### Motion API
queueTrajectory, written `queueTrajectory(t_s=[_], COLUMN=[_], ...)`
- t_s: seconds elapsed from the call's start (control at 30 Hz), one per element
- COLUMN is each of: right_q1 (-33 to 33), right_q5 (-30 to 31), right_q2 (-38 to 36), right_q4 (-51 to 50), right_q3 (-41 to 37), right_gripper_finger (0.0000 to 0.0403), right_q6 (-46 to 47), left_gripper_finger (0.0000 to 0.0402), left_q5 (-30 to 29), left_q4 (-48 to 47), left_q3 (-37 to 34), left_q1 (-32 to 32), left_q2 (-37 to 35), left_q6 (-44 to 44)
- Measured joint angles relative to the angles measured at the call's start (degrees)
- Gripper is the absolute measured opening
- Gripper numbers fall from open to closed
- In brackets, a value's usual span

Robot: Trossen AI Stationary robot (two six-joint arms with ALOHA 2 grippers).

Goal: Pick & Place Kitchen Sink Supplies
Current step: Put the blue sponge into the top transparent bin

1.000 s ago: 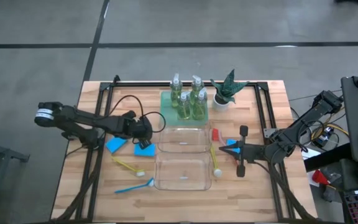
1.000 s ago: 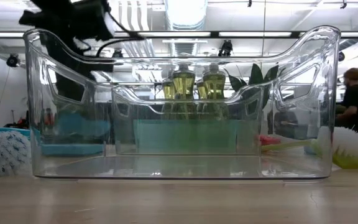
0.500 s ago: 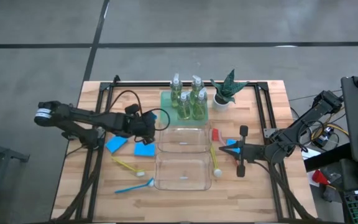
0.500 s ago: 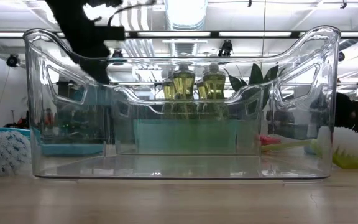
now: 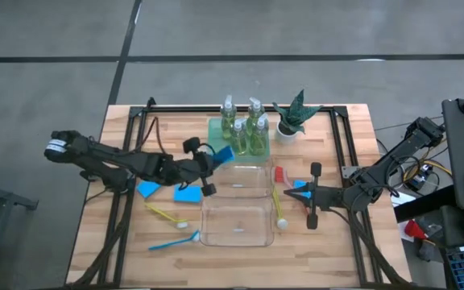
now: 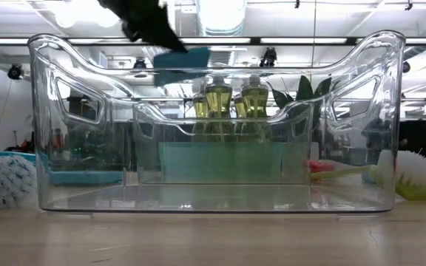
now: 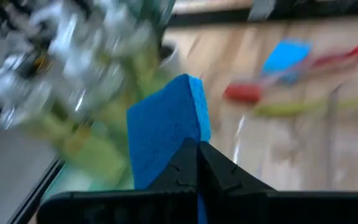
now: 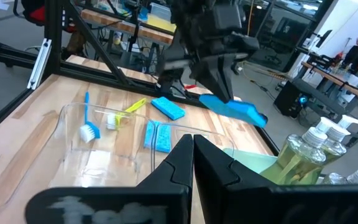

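My left gripper (image 5: 213, 159) is shut on a blue sponge (image 5: 224, 152) and holds it in the air over the left end of the far clear bin (image 5: 252, 167). The right wrist view shows this gripper (image 8: 211, 74) and the sponge (image 8: 235, 107) from the other side. Two more blue sponges (image 5: 149, 188) (image 5: 188, 194) lie flat on the table below the left arm. Several pump bottles (image 5: 244, 130) stand on a green tray. My right gripper (image 5: 303, 193) waits shut at the right, beside another blue sponge (image 5: 300, 184). My left gripper pinches the sponge by one end (image 7: 185, 146) between its two fingers. The fingers come from the table's left, slanting a little downward. The rest of the sponge (image 8: 253, 115) sticks out past the fingertips, and the sponge is lifted clear of table and bins.
A second clear bin (image 5: 238, 234) stands nearer the front edge. A yellow brush (image 5: 167, 215) and a blue brush (image 5: 174, 240) lie left of it; a red brush and another yellow brush (image 5: 279, 197) lie right of the bins. A potted plant (image 5: 292, 119) stands by the bottles.
My left gripper has risen from just above the sponges on the table and swung toward the table's right and far side, tipping up nearer to level. It stays shut on the blue sponge, which now hangs clear over the far bin's left end.
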Motion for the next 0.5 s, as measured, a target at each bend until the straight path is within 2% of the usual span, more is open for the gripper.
queueTrajectory(t_s=[0.2,0.5], right_q1=[-0.02,0.0], right_q5=[0.0,0.01], right_q2=[0.0,0.0], right_q4=[0.27,1.08], right_q3=[0.0,0.0], right_gripper_finger=[0.0008,0.0008], right_q6=[0.02,-0.26], left_gripper_finger=[0.0,0.0], left_q5=[3.97,5.02], left_q4=[10.96,16.59], left_q3=[-0.04,0.0], left_q1=[-0.55,-0.97], left_q2=[2.59,10.55], left_q6=[5.21,4.94])
